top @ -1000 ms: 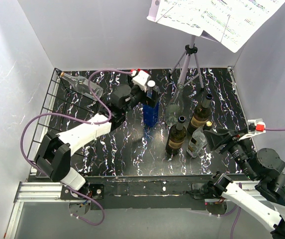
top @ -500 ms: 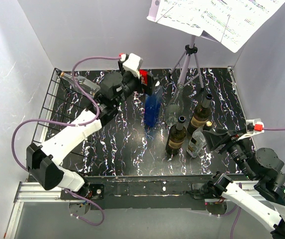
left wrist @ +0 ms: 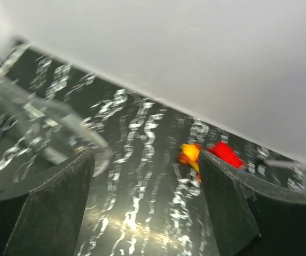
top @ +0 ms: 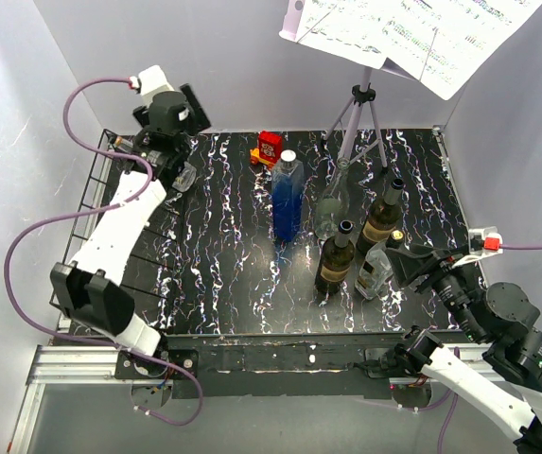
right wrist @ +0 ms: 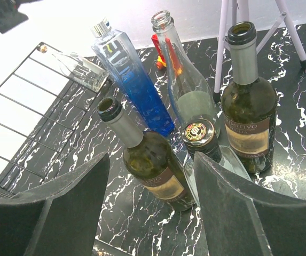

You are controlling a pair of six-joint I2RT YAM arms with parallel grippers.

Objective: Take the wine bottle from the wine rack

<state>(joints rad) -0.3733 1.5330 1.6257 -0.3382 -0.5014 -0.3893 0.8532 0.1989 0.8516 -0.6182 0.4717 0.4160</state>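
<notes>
The black wire wine rack (top: 89,219) stands along the table's left side and shows in the right wrist view (right wrist: 19,109). A clear bottle with a gold cap (top: 153,157) lies across the rack's far end; it also shows in the left wrist view (left wrist: 32,112) and the right wrist view (right wrist: 77,70). My left gripper (top: 187,112) is open and empty, raised above the bottle's base end. In its own blurred view (left wrist: 147,205) the bottle lies left of the fingers. My right gripper (top: 410,267) is open and empty at the near right, facing the standing bottles (right wrist: 153,200).
A blue bottle (top: 287,197) stands mid-table. To its right stand a clear bottle (top: 329,206), two dark green bottles (top: 335,257) (top: 382,218) and a small black-capped bottle (top: 375,267). A red object (top: 270,147) and the tripod music stand (top: 358,118) are at the back.
My left gripper has left the blue bottle, which stands alone, and swung left and up to the rack's far end. The right arm has not moved.
</notes>
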